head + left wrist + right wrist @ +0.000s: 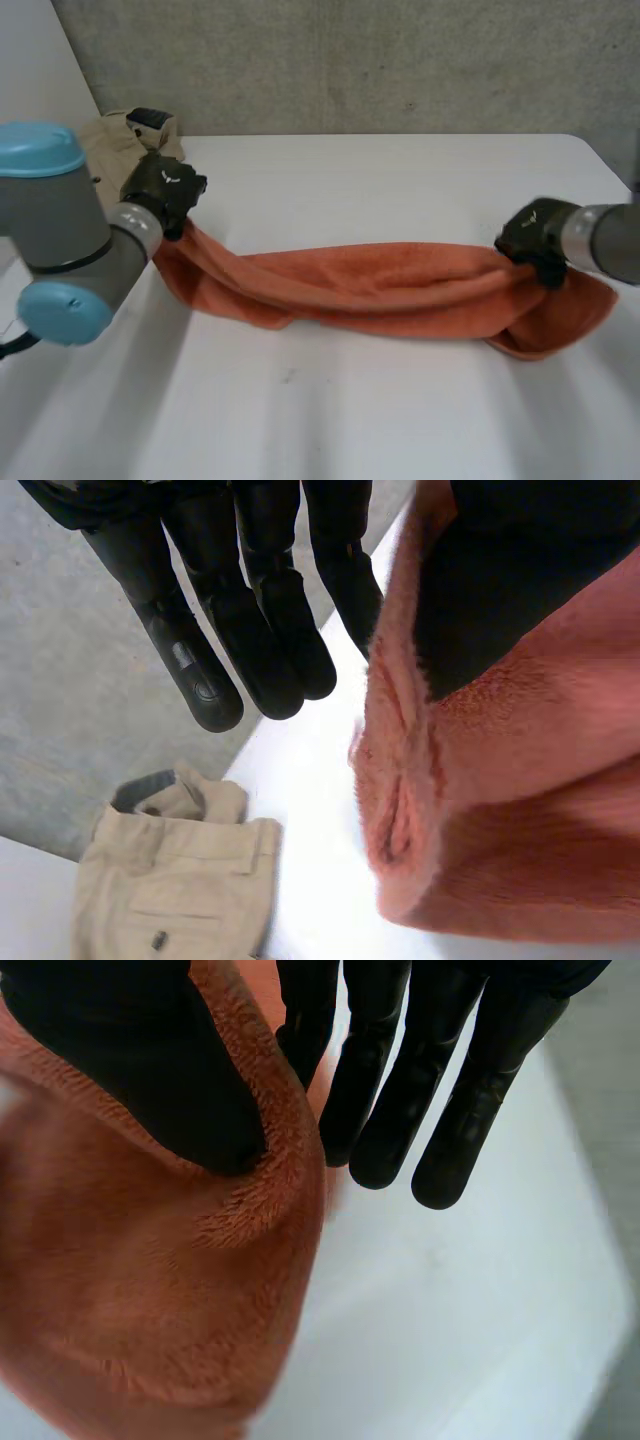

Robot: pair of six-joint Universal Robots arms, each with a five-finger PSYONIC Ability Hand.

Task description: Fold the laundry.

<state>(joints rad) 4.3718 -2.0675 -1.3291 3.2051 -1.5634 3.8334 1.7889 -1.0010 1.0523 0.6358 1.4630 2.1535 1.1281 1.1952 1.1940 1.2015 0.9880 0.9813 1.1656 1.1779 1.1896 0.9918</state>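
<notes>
The left hand [262, 620] holds its fingers [200, 670] straight and close together, pointing away from the wrist. Its thumb [480, 590] presses down on one end of a long orange terry towel [370, 285], pinching the bunched cloth against the side of the nearest finger. The towel's soft, creased edge bulges out just below that thumb. The right hand [385, 1090] mirrors this at the opposite end: its fingers [455, 1110] are straight and side by side, and its thumb [150, 1060] is clamped on the folded rim of the cloth, so the towel is nipped between thumb and first finger there too. In the head view the towel stretches across between the two hands as a loosely gathered, rope-like band. Its ends are lifted at each hand and its middle sags low over the white worktop [380, 420]; whether the lowest fold touches the surface cannot be told. A loose flap of the cloth hangs out past the right hand toward the worktop's right edge. The left arm [60, 230], grey with light-blue caps, reaches in at the near left, and the right arm [610, 240] comes in from the right. Beyond the left hand's fingertips, at the worktop's far left corner, lies a folded pair of beige trousers [170, 880] with a dark inner waistband, well apart from the towel. A grey concrete wall [400, 60] stands behind the worktop.
</notes>
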